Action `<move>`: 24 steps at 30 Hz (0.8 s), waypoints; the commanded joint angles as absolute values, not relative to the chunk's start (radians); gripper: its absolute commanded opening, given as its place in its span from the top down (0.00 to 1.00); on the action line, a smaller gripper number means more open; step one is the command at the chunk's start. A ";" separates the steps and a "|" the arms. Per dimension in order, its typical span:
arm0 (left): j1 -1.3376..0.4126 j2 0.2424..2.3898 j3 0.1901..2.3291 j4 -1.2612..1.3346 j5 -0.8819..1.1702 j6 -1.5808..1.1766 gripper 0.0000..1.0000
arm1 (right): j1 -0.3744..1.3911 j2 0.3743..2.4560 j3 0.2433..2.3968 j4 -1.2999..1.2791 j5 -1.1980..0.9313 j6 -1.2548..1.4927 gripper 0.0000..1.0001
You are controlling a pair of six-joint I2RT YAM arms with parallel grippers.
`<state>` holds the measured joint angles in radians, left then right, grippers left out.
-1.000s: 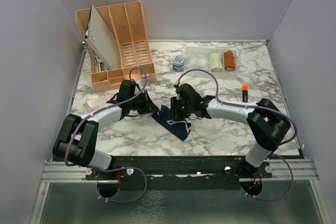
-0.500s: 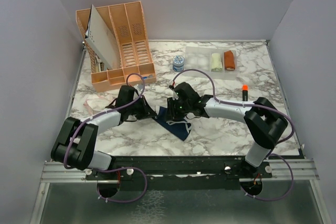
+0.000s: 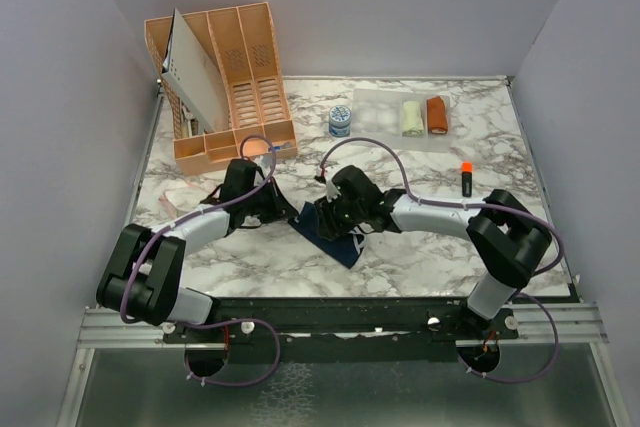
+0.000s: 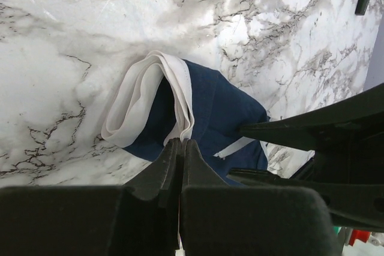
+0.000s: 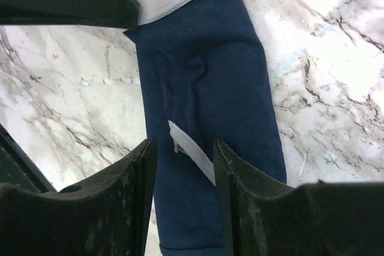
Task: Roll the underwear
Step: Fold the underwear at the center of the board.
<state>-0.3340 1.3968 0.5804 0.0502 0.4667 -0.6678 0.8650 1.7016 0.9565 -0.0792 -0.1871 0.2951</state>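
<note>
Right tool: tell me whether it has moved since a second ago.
Yes: the right tool has slid slightly left and toward the near edge, away from the blue tin, above the navy underwear.

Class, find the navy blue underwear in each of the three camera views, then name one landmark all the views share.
Top external: navy underwear, middle of the marble tabletop.
Left wrist: navy underwear centre, just beyond the left fingers.
Right wrist: navy underwear centre, seen between the right fingers.
Shared landmark: the marble tabletop around it.
</note>
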 commanded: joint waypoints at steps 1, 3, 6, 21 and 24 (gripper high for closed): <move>-0.330 1.410 0.609 0.038 0.454 -0.646 1.00 | 0.890 1.664 0.944 -0.023 -0.136 0.138 0.54; -0.330 1.413 0.616 0.031 0.452 -0.642 1.00 | 0.903 1.660 0.951 -0.018 -0.123 0.103 0.55; -0.330 1.419 0.622 0.029 0.453 -0.640 1.00 | 0.924 1.652 0.958 -0.012 -0.091 0.061 0.55; -0.330 1.446 0.646 0.021 0.467 -0.626 1.00 | 0.946 1.739 0.967 0.020 -0.035 -0.021 0.62; -0.330 1.454 0.649 0.021 0.472 -0.624 1.00 | 0.946 1.761 0.976 0.019 -0.017 -0.043 0.64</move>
<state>-0.3340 1.4342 0.6159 0.0242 0.4667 -0.6437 0.9390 1.7237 0.9474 -0.0128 -0.0692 0.0101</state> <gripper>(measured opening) 0.020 0.368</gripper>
